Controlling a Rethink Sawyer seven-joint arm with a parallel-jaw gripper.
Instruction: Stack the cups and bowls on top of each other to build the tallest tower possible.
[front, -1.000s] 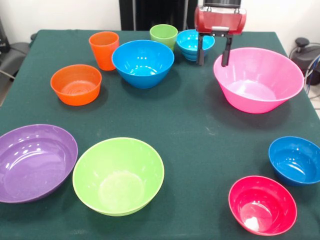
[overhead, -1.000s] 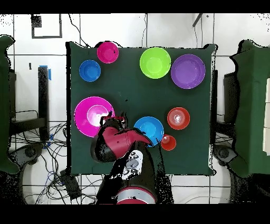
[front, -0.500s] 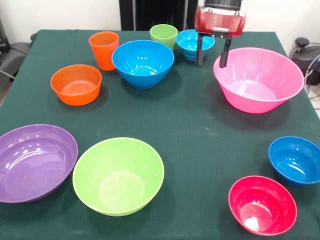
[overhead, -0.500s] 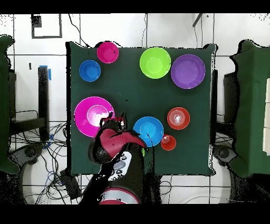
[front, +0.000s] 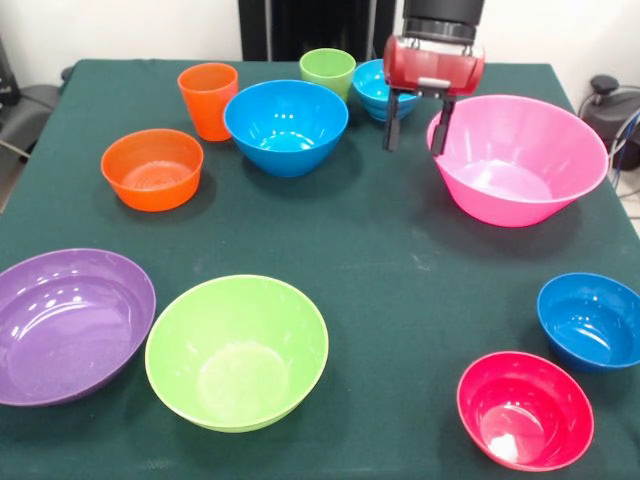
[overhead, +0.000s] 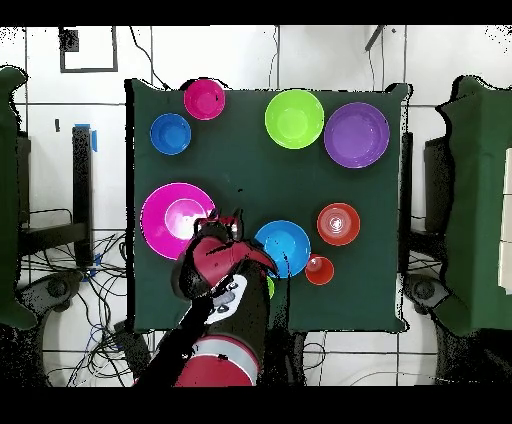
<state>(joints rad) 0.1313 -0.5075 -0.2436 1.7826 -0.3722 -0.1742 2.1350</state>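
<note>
My gripper (front: 413, 143) is open and empty. It hangs above the table between the large blue bowl (front: 286, 125) and the huge pink bowl (front: 517, 158), close to the pink bowl's rim, in front of a small blue bowl (front: 372, 85). The orange cup (front: 208, 100) and the light green cup (front: 327, 70) stand upright at the back. The orange bowl (front: 152, 168), purple bowl (front: 68, 322), lime green bowl (front: 237, 350), red bowl (front: 524, 408) and a second small blue bowl (front: 592, 320) each sit apart. Nothing is stacked. The overhead view shows the gripper (overhead: 225, 216) beside the pink bowl (overhead: 165, 215).
The dark green table (front: 400, 270) holds all the bowls, with open cloth in its middle. The robot arm (overhead: 225, 290) covers the back small blue bowl and most of the green cup in the overhead view. Cables lie on the floor (overhead: 70, 280) beside the table.
The gripper has moved a little left and lower in the front view, away from the back edge. It stays open. No bowl or cup has moved.
</note>
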